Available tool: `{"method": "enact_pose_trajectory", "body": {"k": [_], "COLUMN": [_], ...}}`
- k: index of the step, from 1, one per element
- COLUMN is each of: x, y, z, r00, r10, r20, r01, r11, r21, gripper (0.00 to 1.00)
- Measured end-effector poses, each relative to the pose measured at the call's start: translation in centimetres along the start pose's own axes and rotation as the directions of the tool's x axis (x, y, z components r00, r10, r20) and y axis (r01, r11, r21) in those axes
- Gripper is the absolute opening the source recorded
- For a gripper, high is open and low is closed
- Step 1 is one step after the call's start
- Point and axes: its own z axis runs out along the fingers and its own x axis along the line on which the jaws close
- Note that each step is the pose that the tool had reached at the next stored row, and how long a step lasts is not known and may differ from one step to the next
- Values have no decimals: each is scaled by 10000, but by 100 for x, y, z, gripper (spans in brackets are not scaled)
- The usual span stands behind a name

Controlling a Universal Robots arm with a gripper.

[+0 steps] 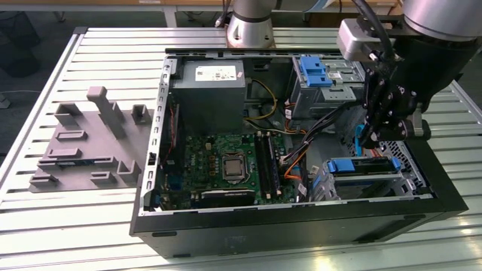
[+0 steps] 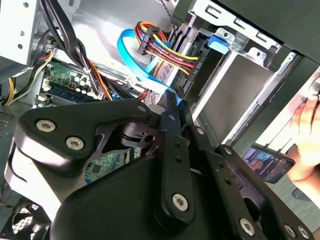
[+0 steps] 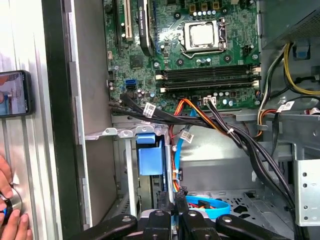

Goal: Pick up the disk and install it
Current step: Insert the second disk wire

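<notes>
We see the slatted metal surface (image 1: 98, 226) carrying an open PC case (image 1: 301, 231) laid on its side, from mid-surface toward the exterior view's right edge. A grey fixture plate (image 1: 83, 147) sits by the edge on the exterior view's left.

Inside the case, the power supply (image 1: 207, 93) is at the far side and the motherboard (image 1: 218, 164) fills the middle. A drive cage (image 1: 324, 189) sits in the near corner on the exterior view's right.

The disk (image 1: 362, 165) stands on edge in that cage, blue carrier front facing up and out. We judge it seated or v. nearly so.

The claw (image 1: 374, 138) hangs just above and beyond the cage, apart from the disk. In both wrist views its jaws are drawn together to a narrow slit w/ a thin blue strip in it. That strip is the blue cable (image 3: 210, 205) looping right by the tips.

Off the case, a person's hand (image 3: 12, 220) and a phone (image 3: 15, 92) show at the edges of the wrist views.

Handling, our judgement:
- Disk is stiff and dense for its size.
- Its metal faces are smooth, so likely slippery.
- It's shock-sensitive, so no knocks.
- Best hold is across the blue carrier's long edges or its front tab, not the label face or connector end.
</notes>
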Motion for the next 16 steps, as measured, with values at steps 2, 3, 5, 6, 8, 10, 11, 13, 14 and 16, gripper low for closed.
{"method": "enact_pose_trajectory", "body": {"k": [2,3,5,6,8,10,11,13,14,16], "x": [0,0,1,4,16,46,62,78,84,94], "y": [0,0,0,0,1,-1,-2,-3,-4,4], "z": [0,0,0,1,5,19,31,51,62,79], "r00": [10000,10000,10000,10000,9994,9987,9986,9985,9984,9981], "r10": [0,0,0,2,12,10,-8,-123,-189,-254], "r20": [-1,-2,0,38,333,516,521,528,531,564], "r01": [0,0,0,-2,-11,-8,9,125,190,254], "r11": [10000,10000,10000,10000,10000,10000,10000,9999,9998,9997], "r21": [0,0,0,-3,-28,-40,-34,-24,-15,8], "gripper": [16,16,16,16,16,16,16,16,16,16]}}
